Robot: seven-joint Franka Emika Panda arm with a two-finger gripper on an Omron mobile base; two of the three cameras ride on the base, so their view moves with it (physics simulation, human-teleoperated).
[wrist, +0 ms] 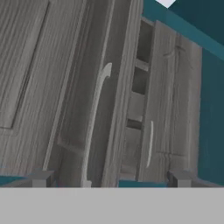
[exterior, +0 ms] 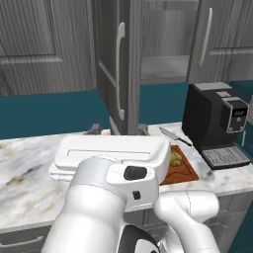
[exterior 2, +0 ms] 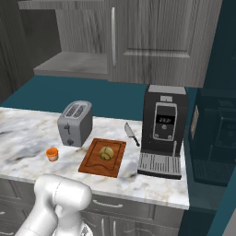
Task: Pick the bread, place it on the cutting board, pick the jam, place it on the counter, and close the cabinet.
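The bread (exterior 2: 107,153), a round golden bun, lies on the reddish-brown cutting board (exterior 2: 94,167); both also show past my arm, the bread (exterior: 175,159) on the cutting board (exterior: 184,173). The jam (exterior 2: 52,154), a small orange jar, stands on the marbled counter (exterior 2: 23,133) left of the board, in front of the toaster. The cabinet (exterior: 165,69) has one door (exterior: 109,64) swung out towards me, its grey shelf bare. My gripper (wrist: 111,179) is open with nothing between its fingertips (wrist: 41,178), facing that door's long silver handle (wrist: 94,127) from close by.
A silver toaster (exterior 2: 75,122) stands behind the jam. A knife (exterior 2: 132,133) lies between the board and a black coffee machine (exterior 2: 163,129) at the right. The counter ends just right of the machine. My own white arm blocks much of the left base view.
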